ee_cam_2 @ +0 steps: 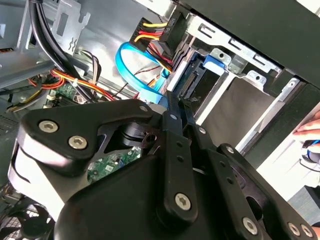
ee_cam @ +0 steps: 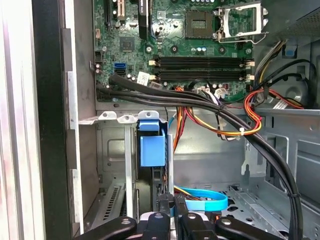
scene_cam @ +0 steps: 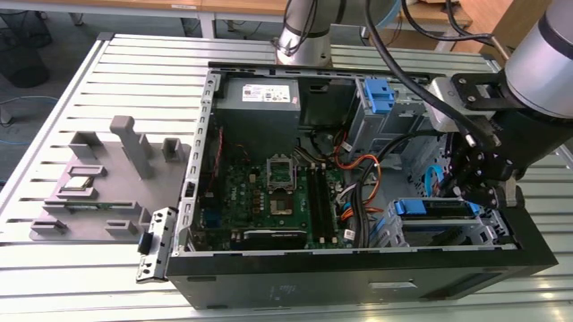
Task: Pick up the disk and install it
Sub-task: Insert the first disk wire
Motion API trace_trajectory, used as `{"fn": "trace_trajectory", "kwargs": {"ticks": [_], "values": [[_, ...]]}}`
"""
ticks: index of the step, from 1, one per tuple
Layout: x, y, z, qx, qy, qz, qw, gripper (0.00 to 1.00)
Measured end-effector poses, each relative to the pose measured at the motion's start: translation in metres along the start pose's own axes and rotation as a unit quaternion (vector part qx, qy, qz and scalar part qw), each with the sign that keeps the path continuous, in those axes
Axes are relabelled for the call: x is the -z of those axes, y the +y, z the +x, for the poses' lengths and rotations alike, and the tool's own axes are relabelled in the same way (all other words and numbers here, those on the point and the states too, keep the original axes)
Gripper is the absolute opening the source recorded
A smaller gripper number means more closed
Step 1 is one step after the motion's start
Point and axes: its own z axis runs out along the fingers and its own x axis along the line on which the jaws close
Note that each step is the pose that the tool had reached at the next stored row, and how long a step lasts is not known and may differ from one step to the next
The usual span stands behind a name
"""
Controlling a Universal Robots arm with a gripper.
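Closest to us, our gripper [ee_cam: 172, 214] has its fingers drawn narrow, almost together, with nothing seen between them and the tips at the edge of the disk [ee_cam: 152, 150]. The disk stands on edge in the drive cage [ee_cam: 116, 118]. We judge that any seating push should run straight along the slot, clear of the blue cable [ee_cam: 202, 201] just beside. Beyond lies the motherboard [ee_cam: 200, 45].
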Motion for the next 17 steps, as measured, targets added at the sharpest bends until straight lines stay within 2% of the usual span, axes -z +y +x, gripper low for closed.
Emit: {"fn": "trace_trajectory", "kwargs": {"ticks": [3,5,17], "values": [[-0.0013,0.0011,0.0009,0.003,-0.0005,0.0069,1.0000,0.16],[-0.0022,0.0022,0.0013,0.005,-0.0008,0.0094,0.9999,0.16],[-0.0057,0.0040,0.0059,0.010,-0.0012,0.0098,0.9999,0.16]]}}
